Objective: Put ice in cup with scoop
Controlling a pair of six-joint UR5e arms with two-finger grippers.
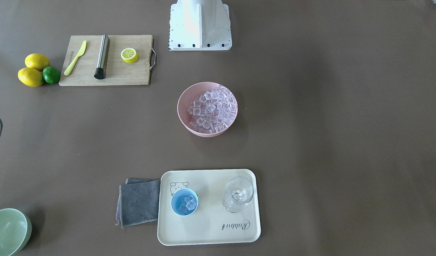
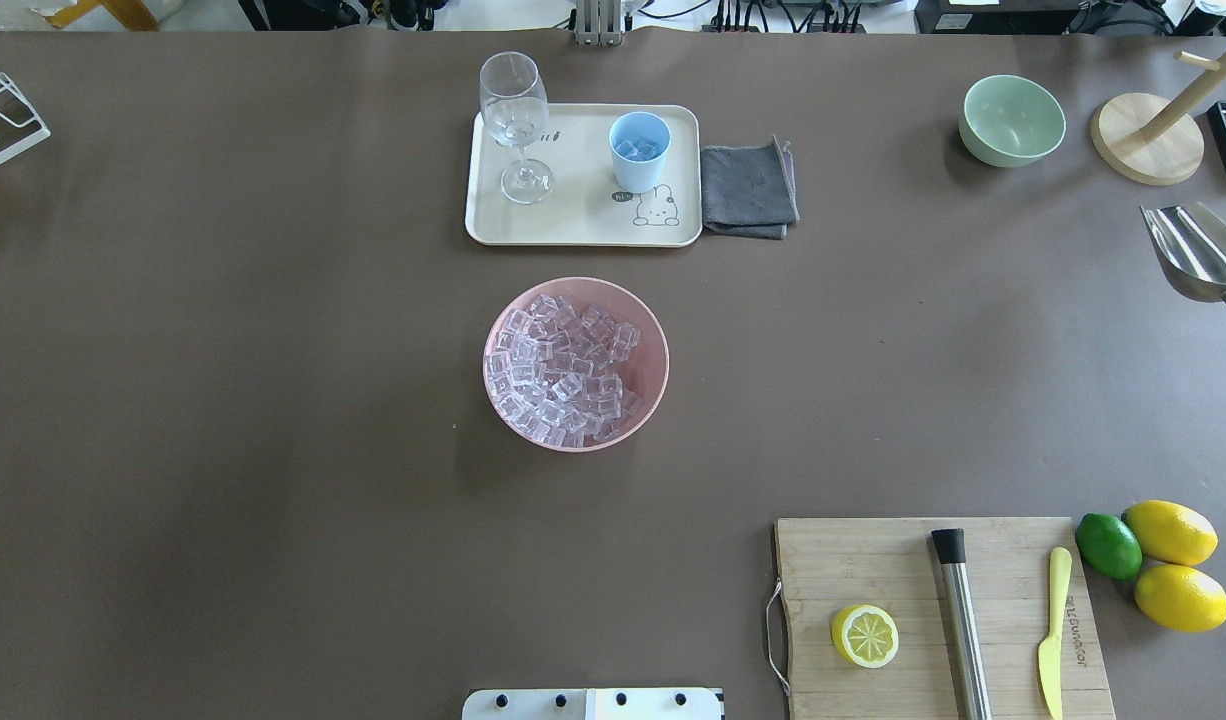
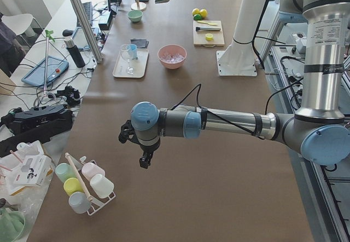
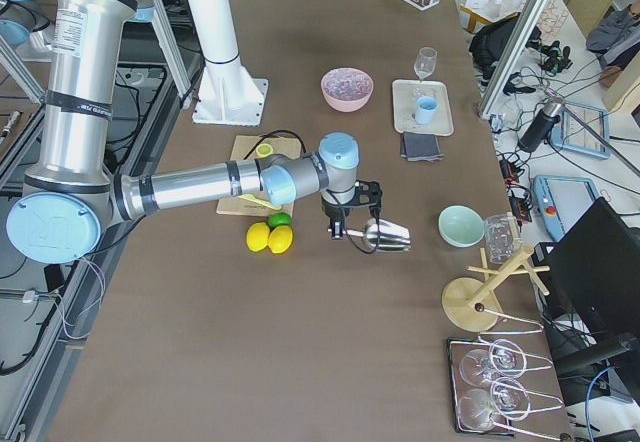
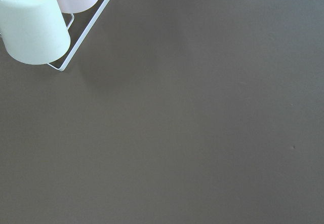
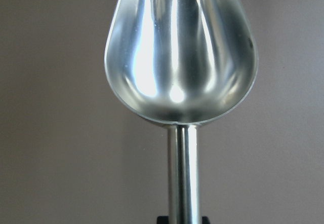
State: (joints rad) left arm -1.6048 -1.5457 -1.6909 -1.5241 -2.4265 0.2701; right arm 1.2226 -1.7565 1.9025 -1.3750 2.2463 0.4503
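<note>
Scoop (image 6: pixel 179 57) empty, handle pinched in right pincer (image 4: pixel 348 227) above worktop's (image 2: pixel 273 400) right end; left pincer (image 3: pixel 144 160), grip state cannot tell, hangs over left end; ice (image 2: pixel 563 385) heaped in pink bowl (image 2: pixel 651 340) mid-worktop, and a few pieces lie in cup (image 2: pixel 640 165) on tray (image 2: pixel 573 220) beyond.

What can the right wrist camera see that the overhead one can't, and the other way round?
Only the right wrist view shows the inside of the scoop close up. Its trough is empty, with no cubes in it.

Only the overhead view shows the ice heaped in the pink bowl, the cup on the tray with a few cubes inside, the stemmed glass and the cutting board.

Both show the scoop, which sits at the overhead view's right edge, and the brown table.
</note>
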